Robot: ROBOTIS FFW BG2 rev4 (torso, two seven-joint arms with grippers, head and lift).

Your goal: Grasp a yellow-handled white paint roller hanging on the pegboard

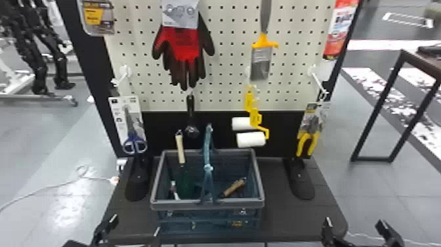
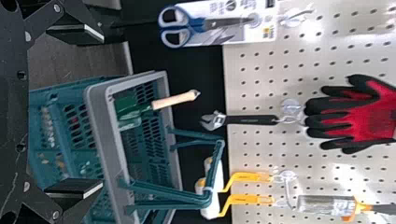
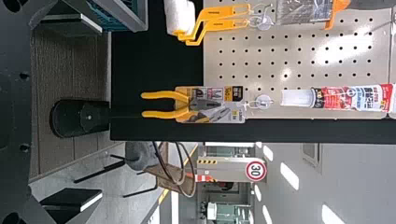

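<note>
Two white paint rollers (image 1: 250, 139) with yellow handles (image 1: 252, 106) hang together from one hook low on the pegboard (image 1: 226, 82), right of centre and just above the basket's far right corner. They also show in the left wrist view as rollers (image 2: 208, 196) and in the right wrist view as rollers (image 3: 179, 16). My left gripper (image 1: 134, 226) sits open at the table's near edge, in front of the basket. My right gripper (image 1: 354, 226) is open at the near right corner. Both are well short of the rollers and hold nothing.
A grey-rimmed teal basket (image 1: 206, 203) with tools in it stands mid-table below the board. On the pegboard hang scissors (image 1: 131, 128), a wrench (image 1: 191, 115), a red glove (image 1: 183, 49), a brush (image 1: 261, 56) and yellow pliers (image 1: 308, 134). Two black board feet (image 1: 300, 177) rest on the table.
</note>
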